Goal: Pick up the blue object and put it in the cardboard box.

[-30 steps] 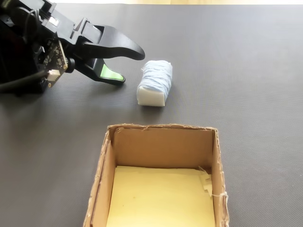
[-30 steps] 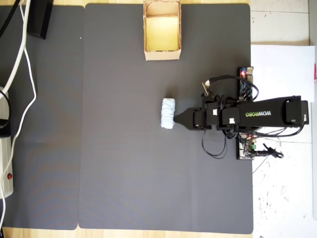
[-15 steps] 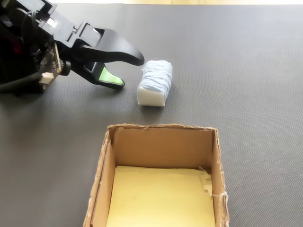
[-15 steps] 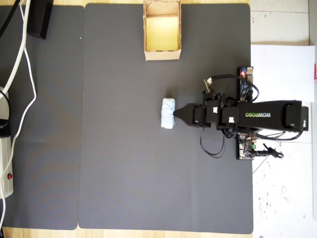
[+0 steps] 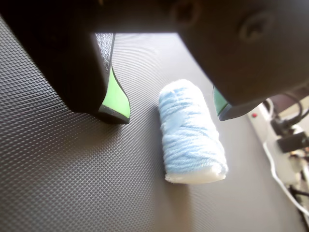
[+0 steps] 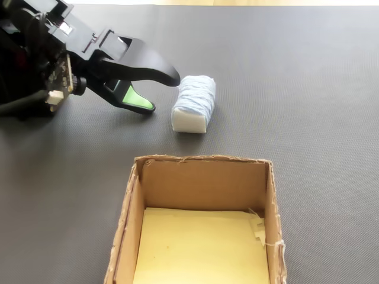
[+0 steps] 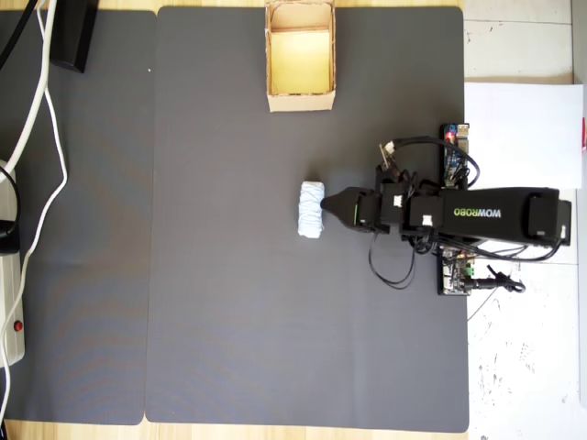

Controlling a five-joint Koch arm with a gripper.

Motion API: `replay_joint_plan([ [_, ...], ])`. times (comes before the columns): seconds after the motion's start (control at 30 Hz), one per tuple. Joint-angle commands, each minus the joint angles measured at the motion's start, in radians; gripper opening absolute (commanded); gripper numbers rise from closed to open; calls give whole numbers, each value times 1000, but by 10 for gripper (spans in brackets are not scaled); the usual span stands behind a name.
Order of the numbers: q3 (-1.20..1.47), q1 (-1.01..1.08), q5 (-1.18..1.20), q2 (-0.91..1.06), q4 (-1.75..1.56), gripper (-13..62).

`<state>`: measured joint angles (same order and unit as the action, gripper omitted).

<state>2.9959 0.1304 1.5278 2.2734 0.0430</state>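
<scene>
Overhead view: blue object (image 7: 313, 209) lengthwise toward cardboard box (image 7: 299, 97)

Dark grey textured mat (image 7: 229, 302) covers a wooden table, white cables (image 7: 41, 119) trailing along its left edge and a white paper sheet (image 7: 523, 128) at right, evenly lit.

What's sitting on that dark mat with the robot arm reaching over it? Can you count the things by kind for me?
Pale light-blue yarn-wrapped roll: 1
Tan cardboard box with upright flaps and a yellowish floor: 1
Black robot gripper with green pads, jaws open beside the roll: 1
Total: 3
</scene>
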Motion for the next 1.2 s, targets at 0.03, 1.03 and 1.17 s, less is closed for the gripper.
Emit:
replay_joint_plan([
  [0.03, -91, 0, 20, 91, 98, 339],
  [1.03, -578, -41, 23, -222, 584, 332],
  [1.17, -652, -58, 26, -348, 583, 332],
])
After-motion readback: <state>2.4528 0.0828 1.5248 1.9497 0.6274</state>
